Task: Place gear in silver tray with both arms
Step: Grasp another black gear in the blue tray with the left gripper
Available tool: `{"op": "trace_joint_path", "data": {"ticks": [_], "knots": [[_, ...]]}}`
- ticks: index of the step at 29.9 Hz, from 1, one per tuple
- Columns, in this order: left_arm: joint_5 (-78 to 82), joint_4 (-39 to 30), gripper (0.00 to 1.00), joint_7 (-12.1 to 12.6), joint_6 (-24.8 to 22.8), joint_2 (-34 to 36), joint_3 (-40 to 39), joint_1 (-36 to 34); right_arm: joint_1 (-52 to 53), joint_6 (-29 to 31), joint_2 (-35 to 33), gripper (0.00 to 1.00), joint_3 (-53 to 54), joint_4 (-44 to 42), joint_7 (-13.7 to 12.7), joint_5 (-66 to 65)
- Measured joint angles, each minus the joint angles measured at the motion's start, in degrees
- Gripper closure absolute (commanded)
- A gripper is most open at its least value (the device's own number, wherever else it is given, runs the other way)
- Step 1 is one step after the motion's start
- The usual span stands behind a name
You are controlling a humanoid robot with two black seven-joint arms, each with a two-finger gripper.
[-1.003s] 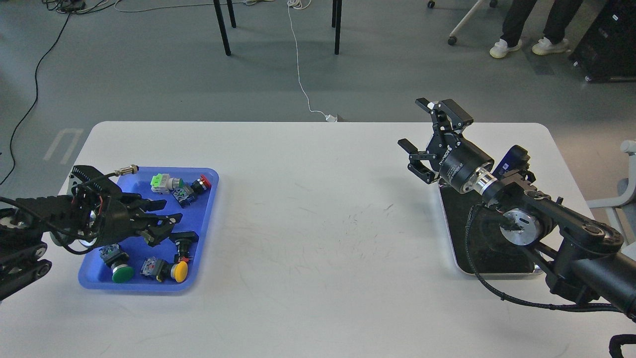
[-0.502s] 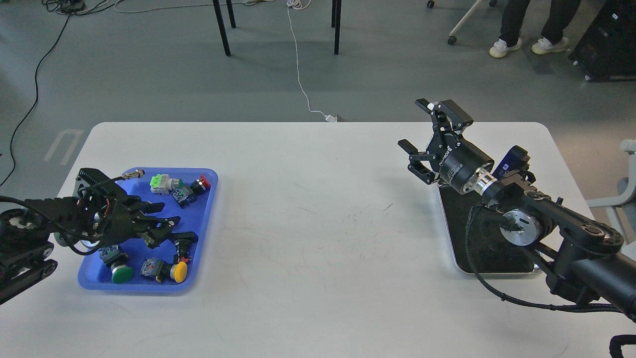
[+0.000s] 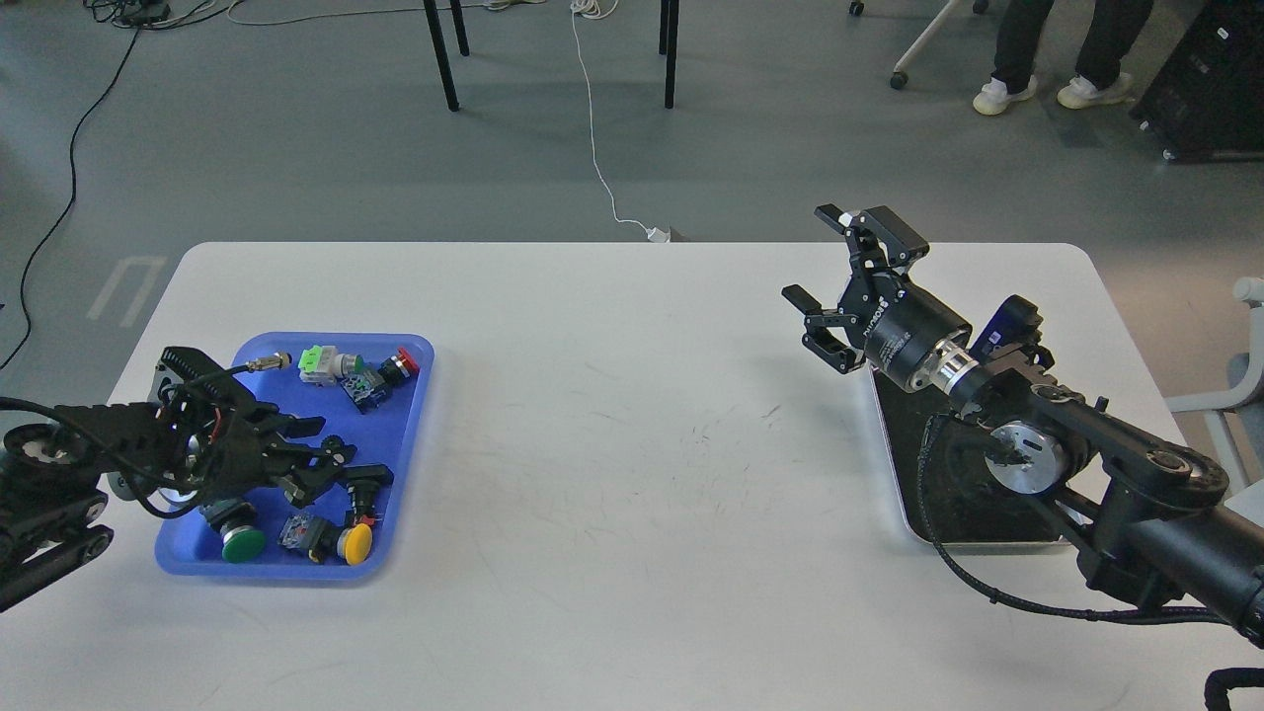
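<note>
Head view: right gripper (image 3: 828, 273) bears white lettering, unreadable.

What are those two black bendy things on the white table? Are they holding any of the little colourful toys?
Those are a robot's two arms, and the picture comes from a camera in the robot's head, looking down at a white table. Each arm ends in a claw with two fingers, called a gripper.

The left gripper reaches low into a blue plastic tray. The colourful things in the tray are push-buttons, not toys: one with a green cap, one with a yellow cap, a small red one, and some others. I cannot tell whether the claw has grabbed anything, because it is dark and tangled with the parts.

The right gripper is open and holds nothing. Under that arm lies a shiny silver metal tray, where the gear should go. I see nothing in it.
</note>
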Motion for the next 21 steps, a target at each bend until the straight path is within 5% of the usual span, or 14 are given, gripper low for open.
{"op": "trace_joint_path", "data": {"ticks": [11,21], "knots": [[-0.1,3.2,0.66,-0.3,0.1,-2.1,0.0,-0.1,0.1,0.0,-0.1,0.01,0.0,0.6,0.0,0.0],[0.1,3.3,0.7,-1.6,0.1,-2.0,0.1,0.1,0.1,-0.1,-0.1,0.01,0.1,0.6,0.0,0.0]]}}
